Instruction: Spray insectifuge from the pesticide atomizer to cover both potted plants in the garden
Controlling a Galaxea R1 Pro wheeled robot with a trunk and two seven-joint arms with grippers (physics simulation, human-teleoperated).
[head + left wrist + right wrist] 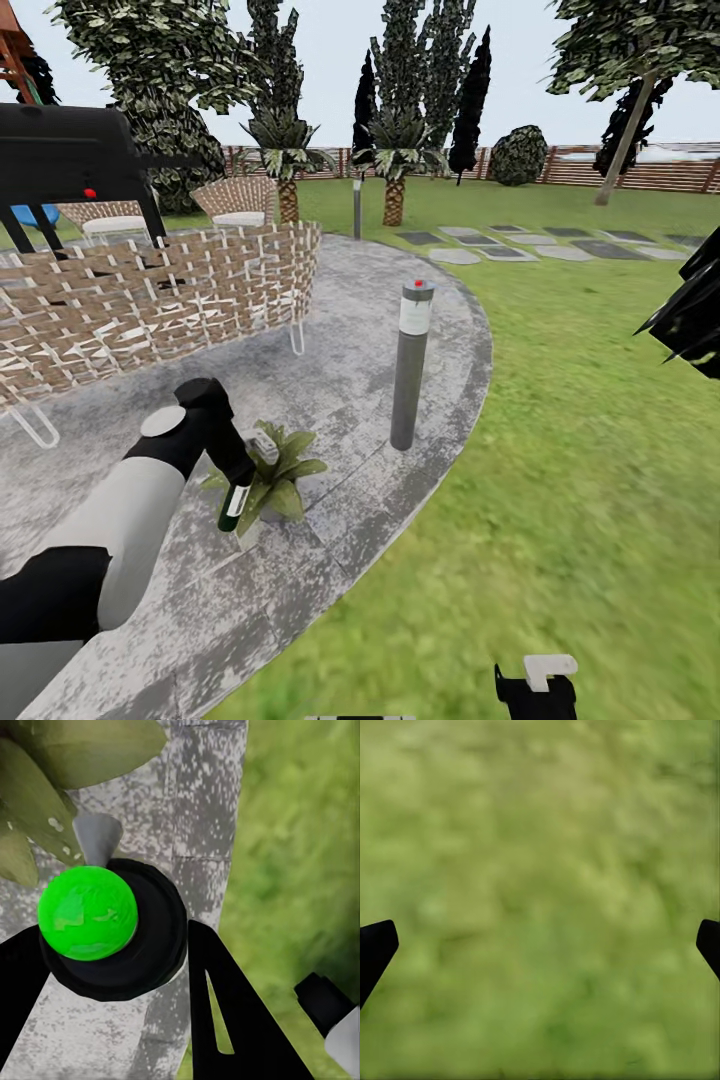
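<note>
My left gripper (236, 482) hangs over a potted plant (283, 478) on the round stone patio (330, 330) and is shut on the pesticide atomizer (236, 503). In the left wrist view the atomizer (112, 926) sits between the black fingers (225, 1005). Its bright green spot and grey nozzle point at the speckled leaves (52, 780). The other potted plant is out of view. My right gripper (537, 685) is low over the lawn (600, 450). It stands open (540, 945) with only grass between its fingers.
A grey bollard lamp (410, 365) stands on the patio just right of the plant. A wicker sofa (150, 290) and a black grill (70, 150) are behind at the left. Stepping slabs (540, 245), palms and a slatted fence (640, 170) lie beyond.
</note>
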